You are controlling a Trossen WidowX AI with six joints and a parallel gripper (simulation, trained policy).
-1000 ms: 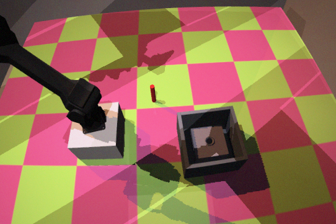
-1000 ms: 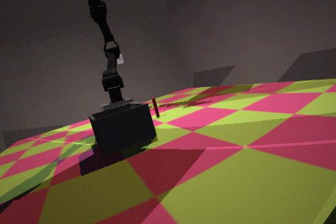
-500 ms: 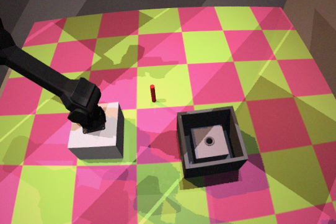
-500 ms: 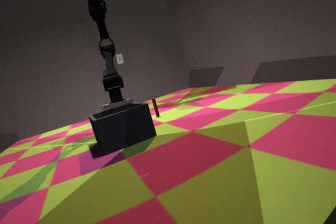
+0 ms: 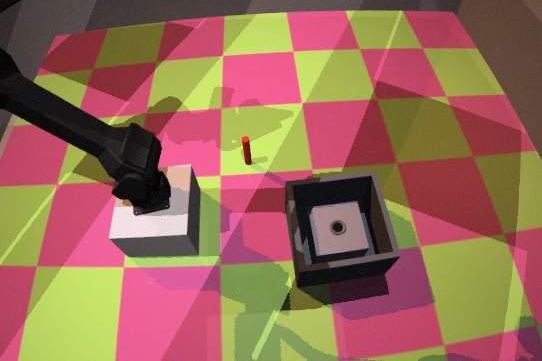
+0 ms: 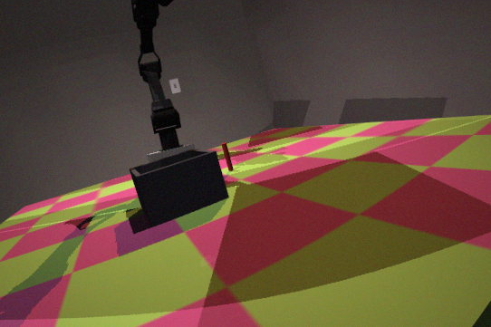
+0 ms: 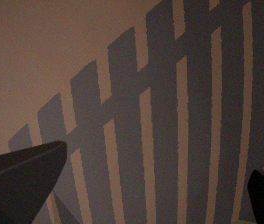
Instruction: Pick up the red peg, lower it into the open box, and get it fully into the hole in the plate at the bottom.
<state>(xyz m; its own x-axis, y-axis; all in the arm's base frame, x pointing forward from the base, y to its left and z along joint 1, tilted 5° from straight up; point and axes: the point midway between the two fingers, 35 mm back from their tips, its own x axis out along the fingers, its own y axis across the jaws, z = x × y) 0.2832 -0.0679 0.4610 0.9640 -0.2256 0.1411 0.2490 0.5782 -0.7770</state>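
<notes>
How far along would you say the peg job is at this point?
Nothing looks done: the red peg stands upright on the table, outside the open box. Nothing is in hand; the hand is open and raised high. Left: grasp the peg, lower it into the box, and seat it in the plate's hole.

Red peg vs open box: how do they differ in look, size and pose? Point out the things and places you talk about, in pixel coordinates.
Color: the red peg [image 5: 247, 152] [image 6: 227, 157] is red; the open box [image 5: 348, 265] [image 6: 181, 188] is dark grey.
Size: the peg is thin and small, the box far bulkier.
Shape: the peg is a slim rod, the box a hollow, four-walled container.
Shared: both stand on the checkered tabletop, peg outside the box.
</notes>
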